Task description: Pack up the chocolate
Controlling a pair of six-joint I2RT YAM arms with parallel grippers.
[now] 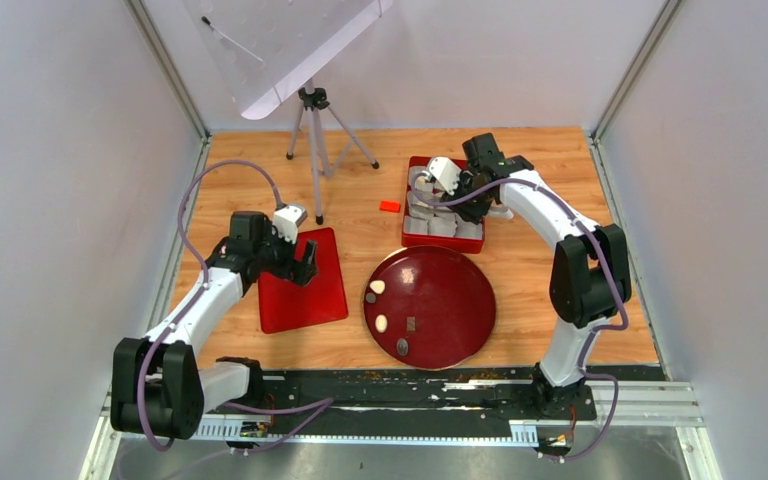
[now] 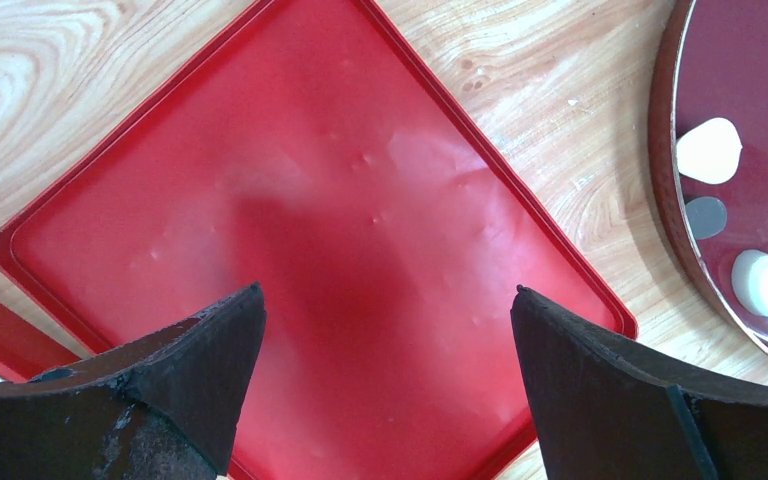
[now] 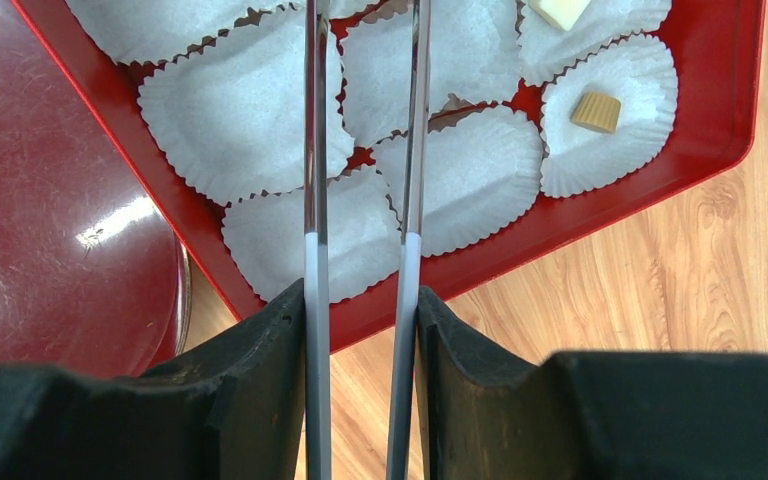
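Two chocolates (image 3: 592, 112) in cups (image 3: 580, 162) right of right hand (image 3: 360, 295) gripping tweezers (image 3: 316, 150); five on plate (image 1: 450, 290); left hand (image 2: 387, 292) wide, empty.

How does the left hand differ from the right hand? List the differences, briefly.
The left hand is open and holds nothing; the right hand is closed on metal tweezers. The left hand hovers over a bare red lid; the right hand's tweezers reach over the red box of paper cups. Both are black.
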